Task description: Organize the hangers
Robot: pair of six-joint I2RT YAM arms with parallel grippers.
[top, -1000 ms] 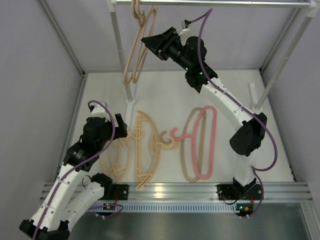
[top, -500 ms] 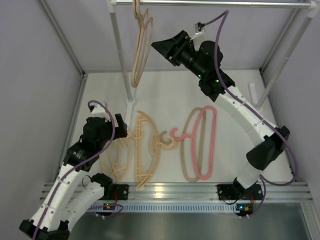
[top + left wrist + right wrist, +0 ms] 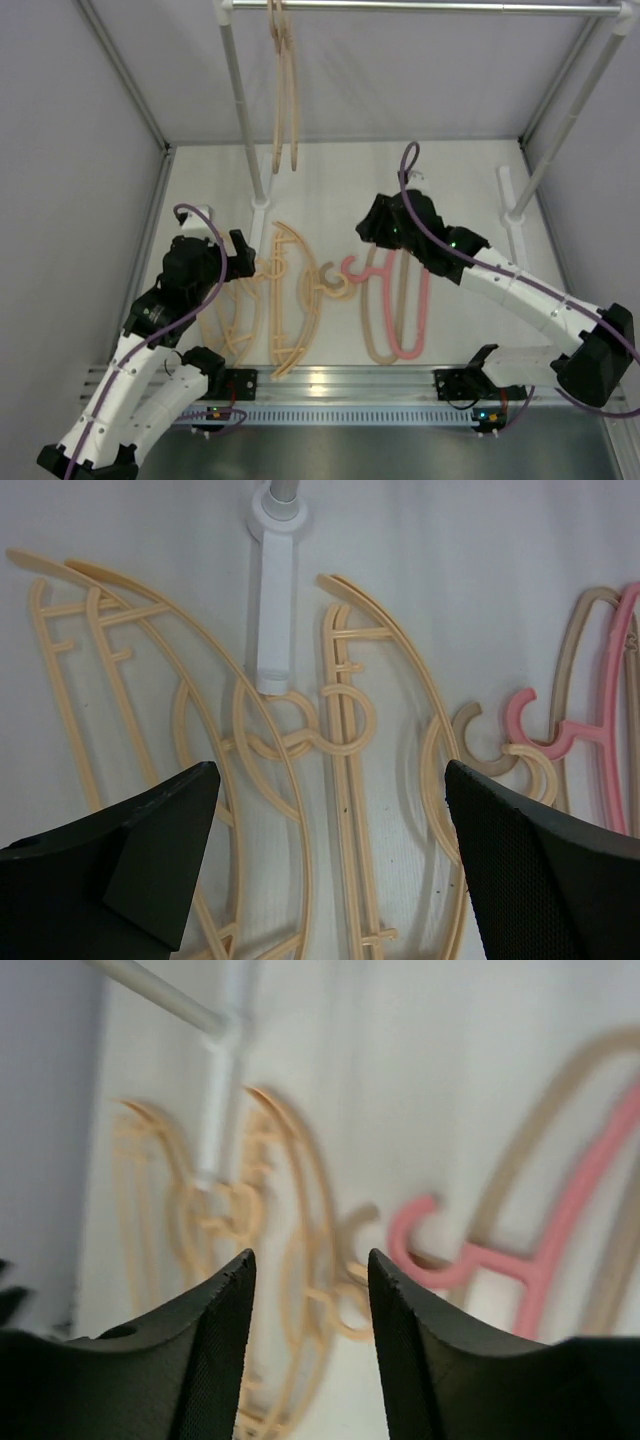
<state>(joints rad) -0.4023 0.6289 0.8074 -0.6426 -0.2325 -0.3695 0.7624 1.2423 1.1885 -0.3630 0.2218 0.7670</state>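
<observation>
The right claw [image 3: 372,230] has come down from beside the rail [image 3: 420,7] to well above the table [image 3: 460,190]. The two hung hangers [image 3: 283,100], which were swinging askew, now drop straight.

They are thin and beige and hang edge-on at 12 o'clock in the top view. Their long axes run 12 to 6 and their hooks sit over the rail.

The pink hanger [image 3: 405,300] lies flat right of centre, long axis 12 to 6, hook curling toward 9 o'clock. A plain beige hanger [image 3: 372,335] lies under it, lined up the same way.

The peach-tan hangers [image 3: 290,300], with short crossbars, lie toward 8 o'clock with their long axes also 12 to 6. In the left wrist view their hook loops [image 3: 300,720] overlap just below the pole's white foot [image 3: 272,610].

The right claw [image 3: 310,1260] hovers above the 12 o'clock end of the pink hanger [image 3: 560,1220]. Its fingers are slightly parted and nothing is between them. That view is blurred, and the pink hook shows at about 3 o'clock from the fingertips.

The left claw [image 3: 232,258] is spread wide and empty over the peach-tan pile. In its own view the left claw [image 3: 328,770] frames the centre peach-tan hanger [image 3: 395,680] between its fingers. The pink hanger [image 3: 575,735] lies off at 3 o'clock.
</observation>
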